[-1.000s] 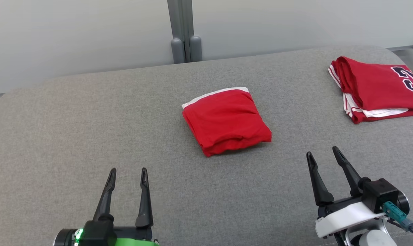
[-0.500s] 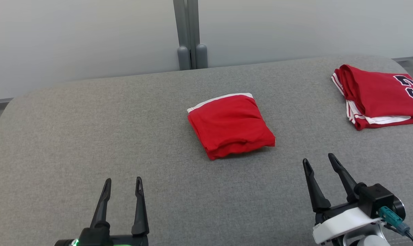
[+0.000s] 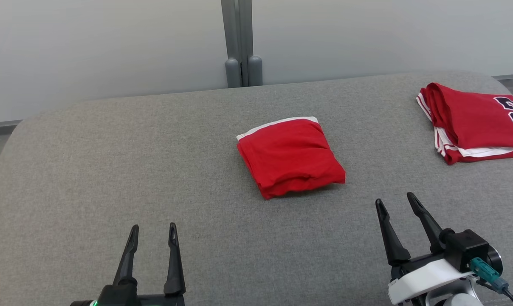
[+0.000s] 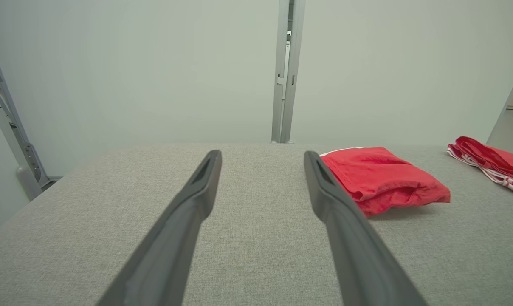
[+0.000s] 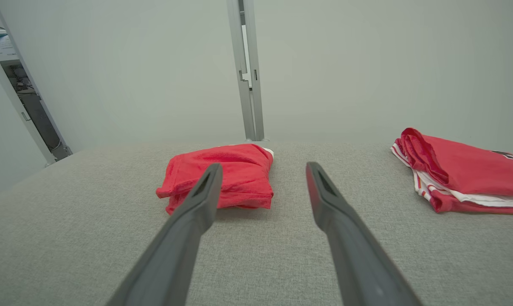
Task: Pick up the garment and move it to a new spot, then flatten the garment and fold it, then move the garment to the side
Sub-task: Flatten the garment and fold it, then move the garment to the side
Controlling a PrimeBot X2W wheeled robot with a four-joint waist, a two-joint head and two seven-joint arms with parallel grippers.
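The garment point(image 3: 290, 155) is a red cloth with a white band, folded into a small thick square at the middle of the grey padded surface point(image 3: 112, 170). It lies ahead and to the right of my left gripper point(image 4: 261, 154) in the left wrist view, garment point(image 4: 379, 178). My left gripper point(image 3: 153, 226) stands open near the front edge, nothing between its fingers. My right gripper point(image 3: 395, 199) is open too, a short way in front of the garment's right corner. Its wrist view has the garment point(image 5: 226, 174) behind the left finger of the right gripper point(image 5: 263, 165).
A second folded red jersey point(image 3: 473, 123) with white stripes and dark numbers lies at the far right of the surface, jersey point(image 5: 460, 170). A grey post point(image 3: 241, 42) stands against the pale wall behind. The surface's left edge curves down at the far left.
The head view has shifted, so everything sits a little further right and lower. Both grippers have drawn back slightly toward the front edge and stay open. The garment lies as before.
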